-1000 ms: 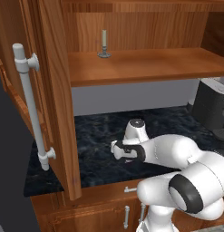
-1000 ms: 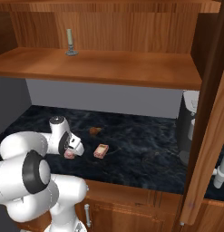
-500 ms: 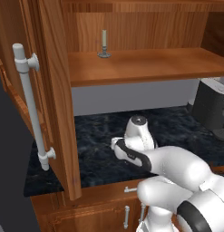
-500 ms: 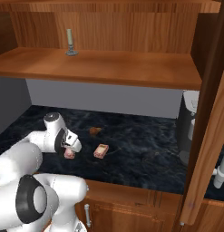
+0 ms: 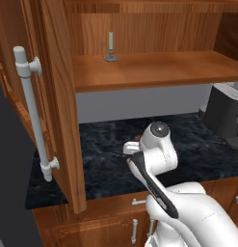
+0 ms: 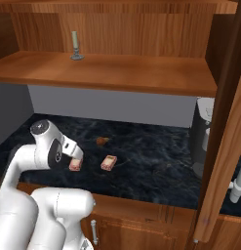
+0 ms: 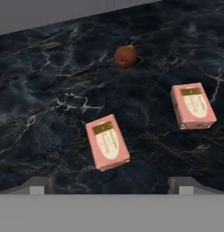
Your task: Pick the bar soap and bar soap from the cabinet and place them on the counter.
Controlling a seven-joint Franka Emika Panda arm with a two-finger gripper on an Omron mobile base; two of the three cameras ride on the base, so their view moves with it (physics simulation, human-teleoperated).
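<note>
Two pinkish bar soaps lie flat on the black counter (image 7: 50,90). The nearer bar soap (image 7: 107,142) lies just beyond my fingertips (image 7: 39,184), and the second bar soap (image 7: 193,105) sits to its right. My gripper (image 7: 112,183) hovers above the counter, open, with nothing between its fingers. From the right base view the gripper (image 6: 75,155) hangs just over the left bar soap (image 6: 75,165), and the other bar soap (image 6: 109,162) lies beside it. The cabinet (image 6: 117,73) stands open above, its wooden shelf bare except for a candle.
A small round brown lump (image 7: 125,56) rests on the counter behind the soaps. A pale candle (image 6: 74,46) on a grey holder stands on the shelf. A coffee machine (image 6: 202,136) sits at the right, and open cabinet doors (image 5: 58,96) (image 6: 224,146) flank the workspace.
The arm has folded back toward the base and the hand has drawn up off the left bar soap. Both soaps lie where they were. The jaws stay open.
</note>
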